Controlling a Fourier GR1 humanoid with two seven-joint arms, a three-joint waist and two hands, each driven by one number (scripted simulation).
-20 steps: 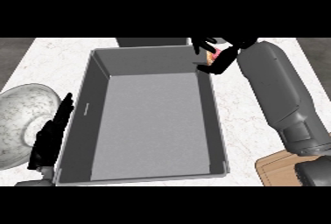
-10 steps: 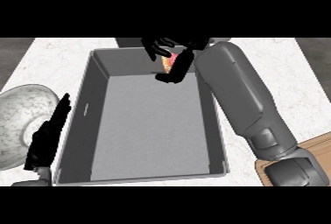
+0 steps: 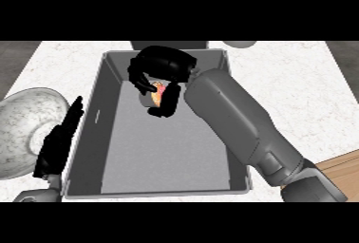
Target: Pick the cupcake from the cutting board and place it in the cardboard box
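the cupcake is up in the right hand, held over the far half of the cardboard box, so the carrying step looks nearly over and the release is what remains. going from the left: a pale, mottled round plate sits at the counter's left edge, and just beside it the left hand rests along the box's left wall with its fingers straight and together, holding nothing. the box itself reads as grey, open-topped, with a bare floor below the hand. over its upper part the right hand's fingers and thumb are curled round the cupcake, hiding most of it; what shows is a small patch of orange and pink with a paler band at its lower left, probably the wrapper. whether it touches the floor cannot be told. the next move, as i judge it, is to lower it a little and uncurl the fingers so it lands upright. at the far right a corner of the wooden cutting board shows past the grey forearm.
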